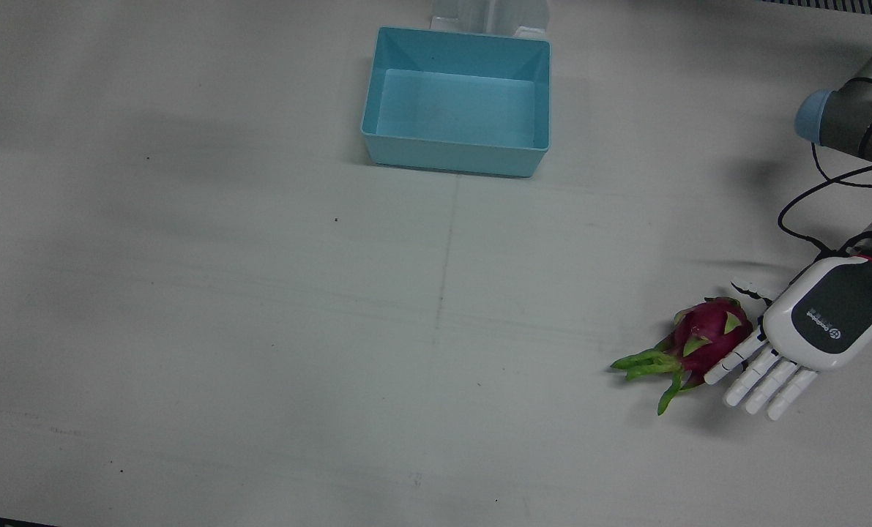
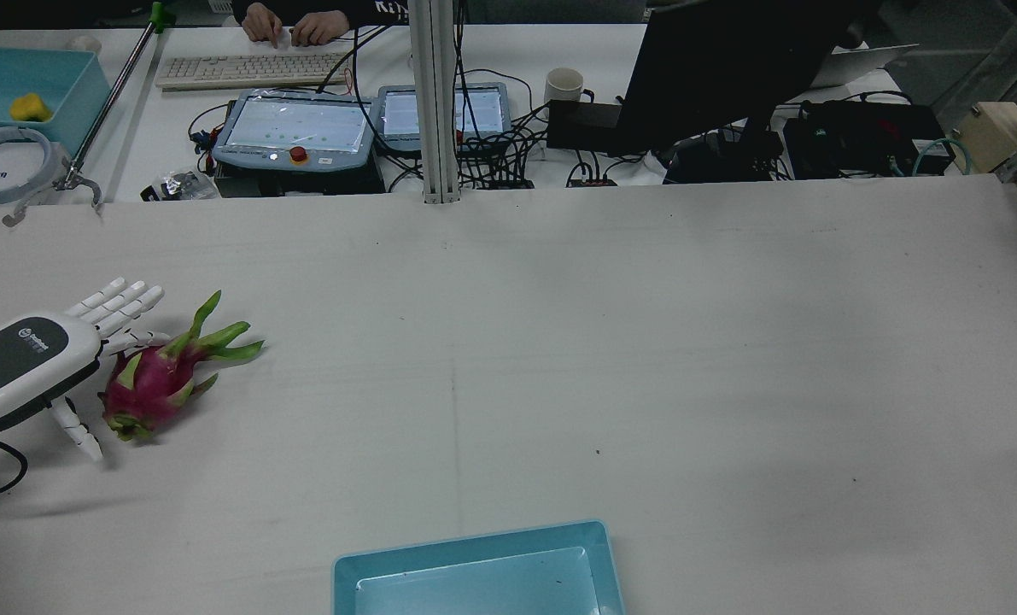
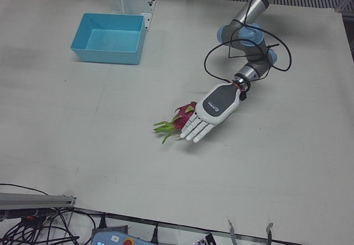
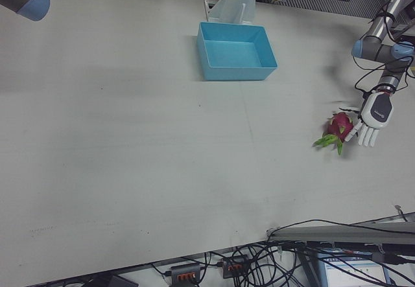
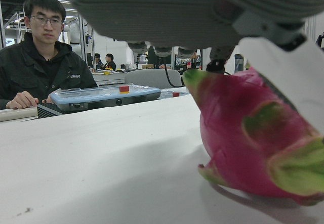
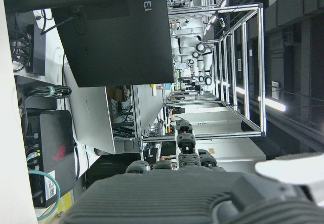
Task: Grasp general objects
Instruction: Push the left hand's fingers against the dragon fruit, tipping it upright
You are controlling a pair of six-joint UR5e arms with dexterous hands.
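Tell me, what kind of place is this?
Most likely a robotics lab or test station. A robot arm with a many-fingered left hand works beside a dragon fruit on a bare white table, while a person sits at a keyboard among control pendants and tangled cables.

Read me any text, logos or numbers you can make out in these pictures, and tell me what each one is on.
"HUAWEI", partly cut off at the start, on the back of the dark monitor in the right hand view.
A logo and a short word on the dark back of the left hand: too small to read.
A white mark on the chest of the person's jacket: too blurred to read.
A label on the black box: too small to read.
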